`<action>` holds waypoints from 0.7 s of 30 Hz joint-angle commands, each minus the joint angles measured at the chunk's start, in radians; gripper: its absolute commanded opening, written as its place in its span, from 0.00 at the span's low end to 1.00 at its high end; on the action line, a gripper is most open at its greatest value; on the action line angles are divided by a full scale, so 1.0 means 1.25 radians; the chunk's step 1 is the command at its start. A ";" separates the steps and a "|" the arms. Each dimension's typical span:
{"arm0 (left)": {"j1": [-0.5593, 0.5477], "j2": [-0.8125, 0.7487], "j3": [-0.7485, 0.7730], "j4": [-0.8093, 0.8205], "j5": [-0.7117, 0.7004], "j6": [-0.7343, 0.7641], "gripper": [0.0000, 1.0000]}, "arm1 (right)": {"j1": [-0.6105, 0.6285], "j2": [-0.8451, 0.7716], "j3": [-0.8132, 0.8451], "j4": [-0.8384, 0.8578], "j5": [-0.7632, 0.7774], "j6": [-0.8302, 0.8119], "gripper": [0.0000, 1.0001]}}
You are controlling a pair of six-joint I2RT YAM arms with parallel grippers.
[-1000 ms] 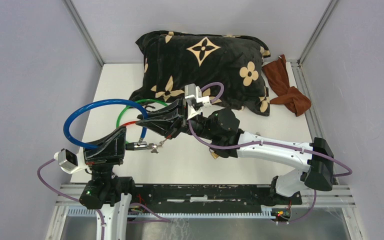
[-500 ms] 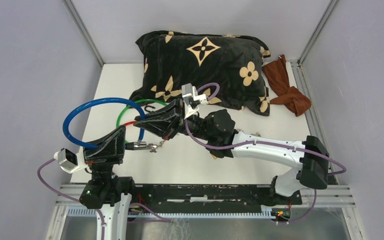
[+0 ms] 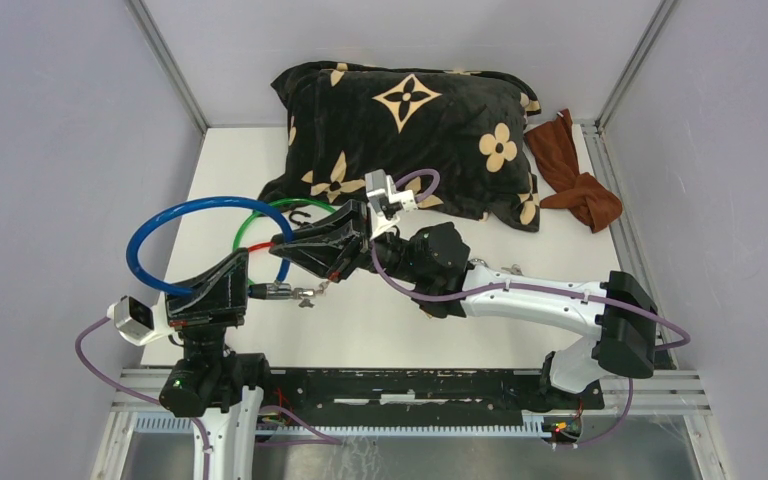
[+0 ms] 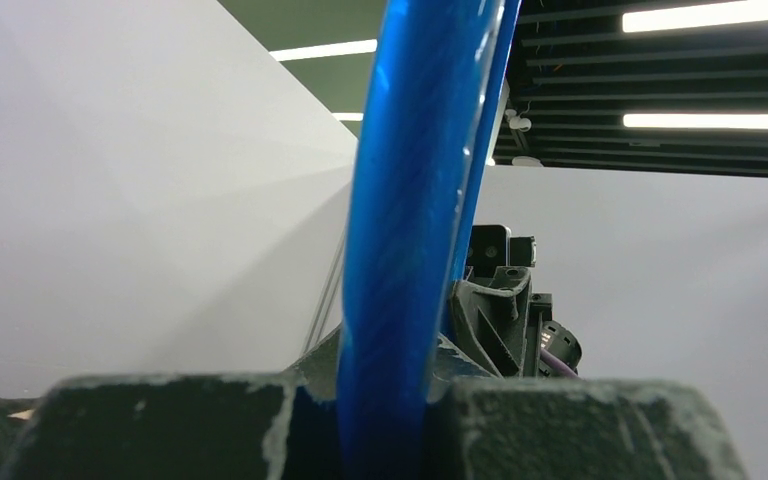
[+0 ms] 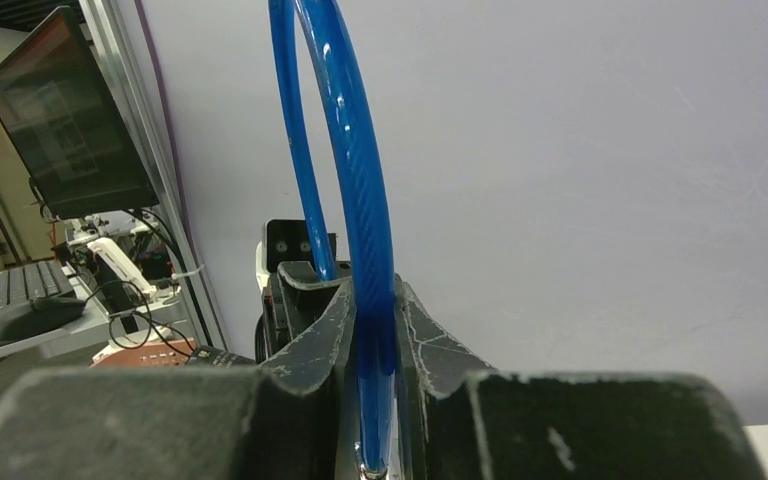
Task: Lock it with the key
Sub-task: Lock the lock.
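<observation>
Starting at the left, the left hand [image 3: 251, 291] is held high above the white table [image 3: 390, 325]. Its fingers [image 4: 160, 420] are pressed together on the blue plastic-coated cable lock [image 3: 150, 235], whose loop arcs away to the left. The left wrist view confirms the cable is squeezed between both fingers. Just right of that hand, a small bunch of metal keys [image 3: 308, 295] sits at the lock's metal end; whether a key is inserted cannot be told. Above the keys, the right hand [image 3: 282, 242] straddles the same blue cable, and it cannot be told whether it grips or merely flanks it. A green cable loop [image 3: 260, 212] lies behind. Further right rest a black flower-patterned pillow [image 3: 410, 130] and a brown cloth [image 3: 570, 170].
</observation>
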 commanded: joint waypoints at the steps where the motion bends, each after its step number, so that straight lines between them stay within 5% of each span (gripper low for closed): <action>1: 0.007 -0.006 0.025 0.028 -0.040 -0.014 0.02 | 0.005 -0.010 -0.017 -0.018 -0.025 0.004 0.20; 11: 0.009 -0.006 0.026 0.037 -0.029 -0.003 0.02 | 0.003 -0.025 -0.005 -0.123 -0.066 -0.058 0.25; 17: 0.008 -0.006 0.025 0.032 -0.026 -0.004 0.02 | 0.003 -0.015 0.010 -0.162 -0.079 -0.073 0.16; 21: 0.008 -0.006 0.021 0.027 -0.015 -0.004 0.02 | 0.002 -0.012 0.027 -0.189 -0.092 -0.088 0.25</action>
